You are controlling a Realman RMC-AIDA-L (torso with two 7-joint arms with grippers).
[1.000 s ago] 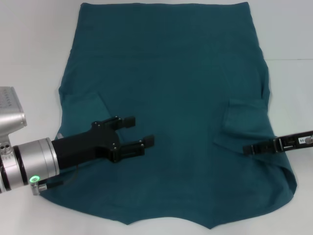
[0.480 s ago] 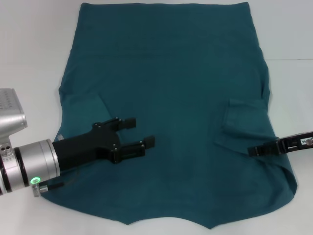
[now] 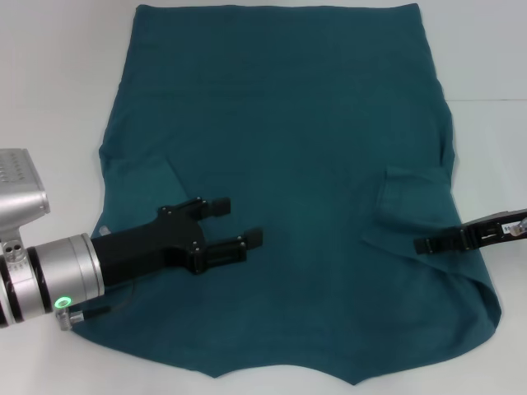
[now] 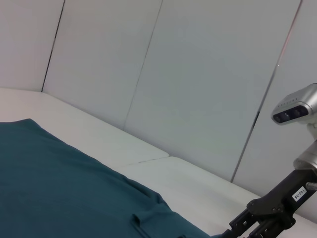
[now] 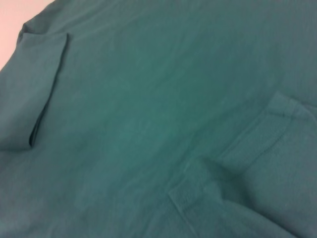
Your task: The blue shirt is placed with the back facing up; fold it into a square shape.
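Your left gripper [image 3: 237,220] hovered with fingers spread over the flat blue shirt [image 3: 288,123], which lay beneath them, while your right gripper [image 3: 422,245], also open, reached over its folded sleeve.

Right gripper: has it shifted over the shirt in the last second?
Yes. The right gripper slid out, then back, ending slightly farther up the blue shirt beside the folded sleeve.

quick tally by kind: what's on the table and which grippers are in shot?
Shirts: 1, the blue shirt, spread flat with both sleeves folded in.
Grippers: 2, the left gripper open over the shirt, the right gripper at its right edge.
Tables: 1, the white table.
Total: 4
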